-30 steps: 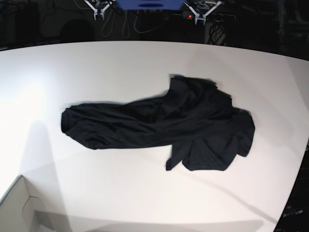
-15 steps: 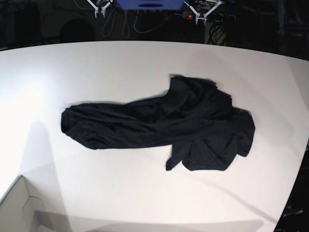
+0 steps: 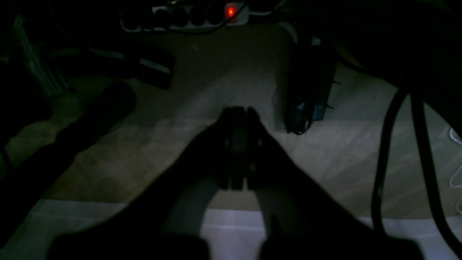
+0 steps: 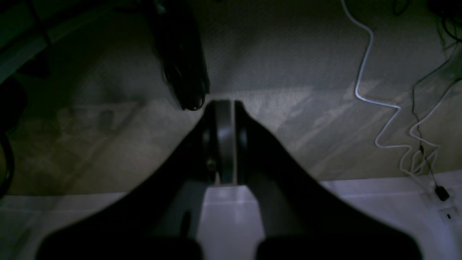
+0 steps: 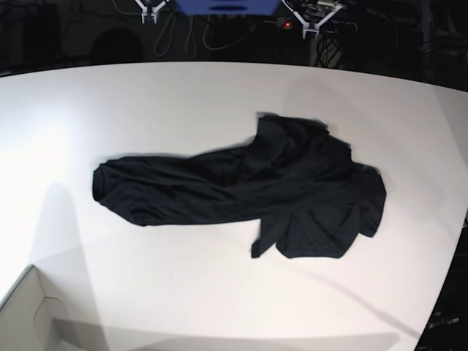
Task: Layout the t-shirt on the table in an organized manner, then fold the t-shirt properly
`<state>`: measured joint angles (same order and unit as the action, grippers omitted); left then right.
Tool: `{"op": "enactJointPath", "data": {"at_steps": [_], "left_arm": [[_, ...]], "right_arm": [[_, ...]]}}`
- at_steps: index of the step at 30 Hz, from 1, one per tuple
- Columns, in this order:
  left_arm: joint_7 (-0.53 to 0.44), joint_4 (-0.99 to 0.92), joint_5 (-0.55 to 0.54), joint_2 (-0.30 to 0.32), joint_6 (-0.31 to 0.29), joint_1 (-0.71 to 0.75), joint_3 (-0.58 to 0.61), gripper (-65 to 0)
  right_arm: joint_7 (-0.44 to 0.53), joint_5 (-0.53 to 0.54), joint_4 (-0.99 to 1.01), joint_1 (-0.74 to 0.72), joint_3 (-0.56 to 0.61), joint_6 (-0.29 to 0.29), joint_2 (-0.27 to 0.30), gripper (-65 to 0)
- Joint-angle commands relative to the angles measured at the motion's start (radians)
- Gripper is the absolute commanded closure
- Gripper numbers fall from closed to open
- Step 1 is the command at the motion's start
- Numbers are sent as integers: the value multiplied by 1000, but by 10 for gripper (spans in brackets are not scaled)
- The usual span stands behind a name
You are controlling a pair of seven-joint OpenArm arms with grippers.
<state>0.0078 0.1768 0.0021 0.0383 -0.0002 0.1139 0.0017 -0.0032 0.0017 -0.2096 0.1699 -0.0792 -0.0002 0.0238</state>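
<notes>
Well forward of both claws, out on the white table point(image 5: 219, 95), the shirt point(image 5: 248, 194) lies crumpled: a long bunched tail runs off toward the right claw's side and a wider, overlapping mass sits toward the left claw's side, with a flap folded under at the near edge. The left claw point(image 3: 236, 112) is pinched fully together with nothing between its jaws, and its camera looks past the table rim at dim floor, a power strip point(image 3: 184, 16) and cables. The right claw point(image 4: 221, 104) is likewise closed and empty, hanging beyond the table's far edge over floor with a white cord point(image 4: 379, 108) off to its side. Neither claw touches cloth; in the base view both show only as small tips at the top border, well apart from the shirt. Laying the shirt flat looks like the step in hand, and it appears barely begun. To do it well, I would open both claws before descending, bring each down on its own side of the garment, and pinch a single layer at an outer edge or corner, not the bunched middle. Lifting slightly and drawing the two grips apart should spread the folds; dragging hard across the table risks rolling the thin fabric under itself.
</notes>
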Motion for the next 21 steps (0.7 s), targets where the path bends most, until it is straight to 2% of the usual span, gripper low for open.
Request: {"op": "enactJointPath", "data": {"at_steps": [1, 8, 14, 17, 19, 21], "left_arm": [[-2, 2, -3, 1, 4, 5, -1, 0], [-9, 2, -3, -1, 4, 10, -2, 0], [-7, 2, -3, -2, 4, 14, -2, 0], [-12, 10, -3, 5, 4, 51, -2, 0], [-12, 79, -4, 18, 4, 99, -2, 0], [-10, 214, -4, 44, 4, 197, -4, 0]], "right_arm": [[1, 2, -1, 3, 0, 2, 9, 0], [2, 2, -3, 1, 0, 4, 11, 0], [-5, 1, -95, 30, 2, 6, 32, 0], [2, 1, -176, 102, 2, 7, 43, 0], [2, 1, -281, 181, 0, 10, 54, 0], [1, 2, -440, 288, -1, 50, 58, 0]]}}
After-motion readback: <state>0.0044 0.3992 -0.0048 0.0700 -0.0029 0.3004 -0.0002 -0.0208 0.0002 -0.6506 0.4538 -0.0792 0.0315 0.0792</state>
